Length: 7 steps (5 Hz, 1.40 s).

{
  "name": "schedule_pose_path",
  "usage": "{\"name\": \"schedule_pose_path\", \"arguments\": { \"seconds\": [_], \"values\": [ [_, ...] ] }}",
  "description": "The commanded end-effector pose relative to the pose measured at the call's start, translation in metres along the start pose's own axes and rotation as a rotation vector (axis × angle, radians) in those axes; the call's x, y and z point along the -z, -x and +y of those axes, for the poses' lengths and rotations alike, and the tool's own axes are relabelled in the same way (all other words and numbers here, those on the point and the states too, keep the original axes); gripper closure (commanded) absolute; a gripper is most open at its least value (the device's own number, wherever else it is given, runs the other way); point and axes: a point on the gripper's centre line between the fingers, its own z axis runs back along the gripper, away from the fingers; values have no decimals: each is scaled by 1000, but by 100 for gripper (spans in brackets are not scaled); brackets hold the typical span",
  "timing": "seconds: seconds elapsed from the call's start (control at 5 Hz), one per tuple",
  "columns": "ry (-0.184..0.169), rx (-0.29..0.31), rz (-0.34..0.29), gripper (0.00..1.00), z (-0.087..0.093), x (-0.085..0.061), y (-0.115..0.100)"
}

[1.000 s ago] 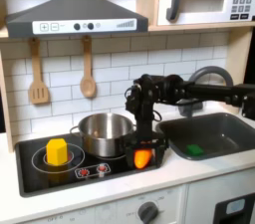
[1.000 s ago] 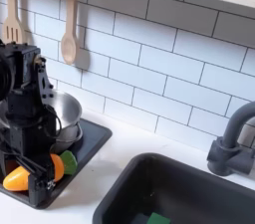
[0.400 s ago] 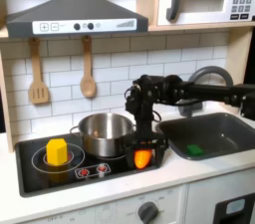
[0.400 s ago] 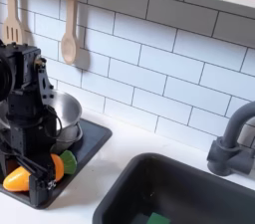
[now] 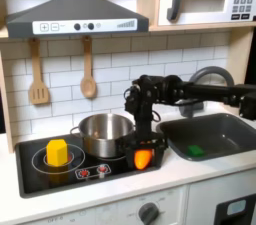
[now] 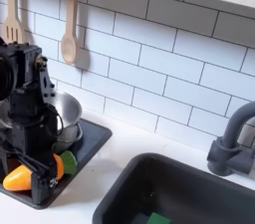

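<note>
First exterior view: my gripper (image 5: 143, 156) clamps an orange carrot (image 5: 141, 158) low at centre frame, on the black stovetop (image 5: 30, 174) beside a steel pot (image 5: 104, 132); white tiled wall (image 5: 115, 69) behind.

Arm bent downward, tool (image 5: 143, 155) low, seemingly closed

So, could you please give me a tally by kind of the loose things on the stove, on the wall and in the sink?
Toy carrot, at the gripper: 1
Metal pot: 1
Yellow block: 1
Wooden utensils, spatula and spoon: 2
Green item in the sink: 1
Total: 6
</note>
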Motion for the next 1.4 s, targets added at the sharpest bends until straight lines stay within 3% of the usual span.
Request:
{"name": "schedule_pose_path", "arguments": {
  "seconds": [0.0, 0.2, 0.6, 0.8, 1.0, 1.2],
  "values": [
    [-23, -16, -15, 31, 2, -2, 0],
    [-20, -18, -14, 100, 4, 0, -2],
    [-19, -19, -20, 100, 4, 1, -2],
    [-5, -31, -22, 100, 2, -9, -2],
    [35, -47, -18, 100, -2, -14, 3],
    [46, -49, -15, 100, -4, -19, 7]
  ]
}}
